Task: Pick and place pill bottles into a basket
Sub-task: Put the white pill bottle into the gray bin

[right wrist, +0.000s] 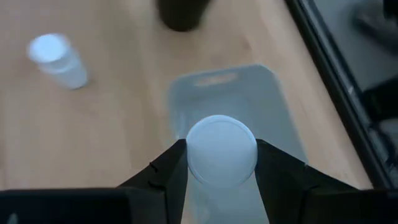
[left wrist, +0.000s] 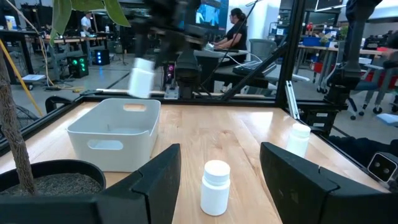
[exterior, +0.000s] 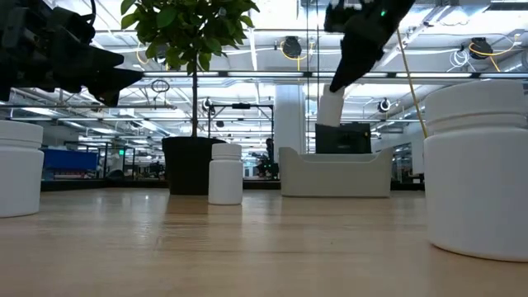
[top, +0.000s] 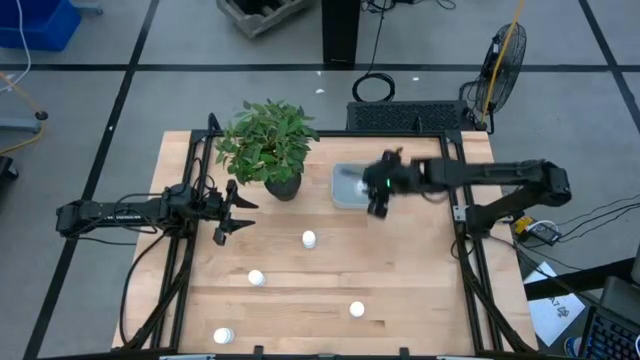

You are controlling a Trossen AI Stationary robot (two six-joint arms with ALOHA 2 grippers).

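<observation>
Right claw (right wrist: 221, 163) grips 1 pill bottle (right wrist: 221, 151), axis vertical, cap up, over basket (right wrist: 273, 106).

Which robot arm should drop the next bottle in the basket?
The right one. Its gripper already holds a pill bottle above the basket. The left gripper is open and empty, beside the plant pot.

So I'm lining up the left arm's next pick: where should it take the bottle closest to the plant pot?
That bottle stands upright, clear of the pot. Probably best: lower the open left claw from above, closing across its round body just under the cap.
</observation>
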